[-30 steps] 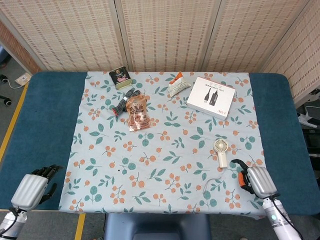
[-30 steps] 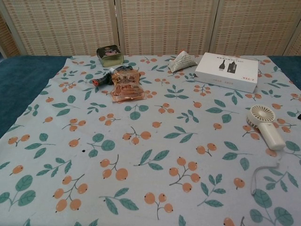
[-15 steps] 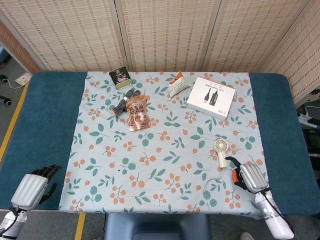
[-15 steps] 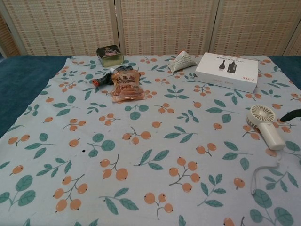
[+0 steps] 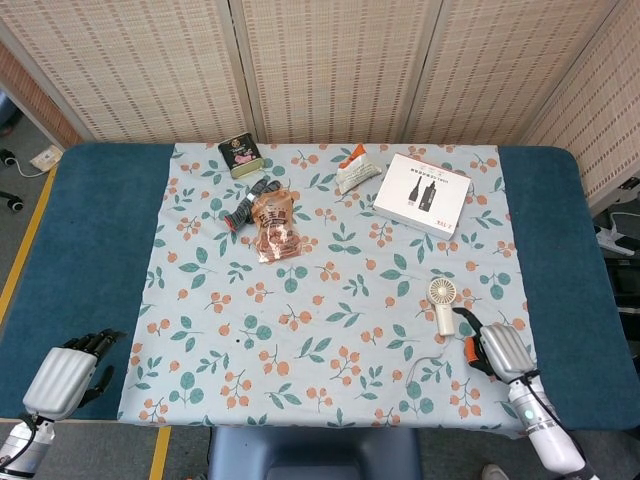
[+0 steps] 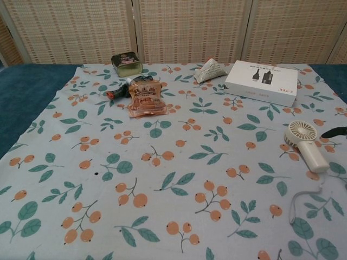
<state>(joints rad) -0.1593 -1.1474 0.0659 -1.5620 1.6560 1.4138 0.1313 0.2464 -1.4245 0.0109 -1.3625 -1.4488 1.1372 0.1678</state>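
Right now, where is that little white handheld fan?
In the head view, the handheld fan lies on the flowered cloth toward the robot's right near edge, just ahead of the right hand and nearer than the white box.

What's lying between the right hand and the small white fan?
Nothing: in the head view only bare floral cloth separates the right hand from the fan; its fingertips are close beside the handle, apparently not touching.

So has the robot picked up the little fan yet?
Not yet. The little white fan lies flat on the flowery cloth. The right hand is open right beside its handle, not touching it. The left hand rests at the table's near corner, holding nothing. Grasping and lifting are left.
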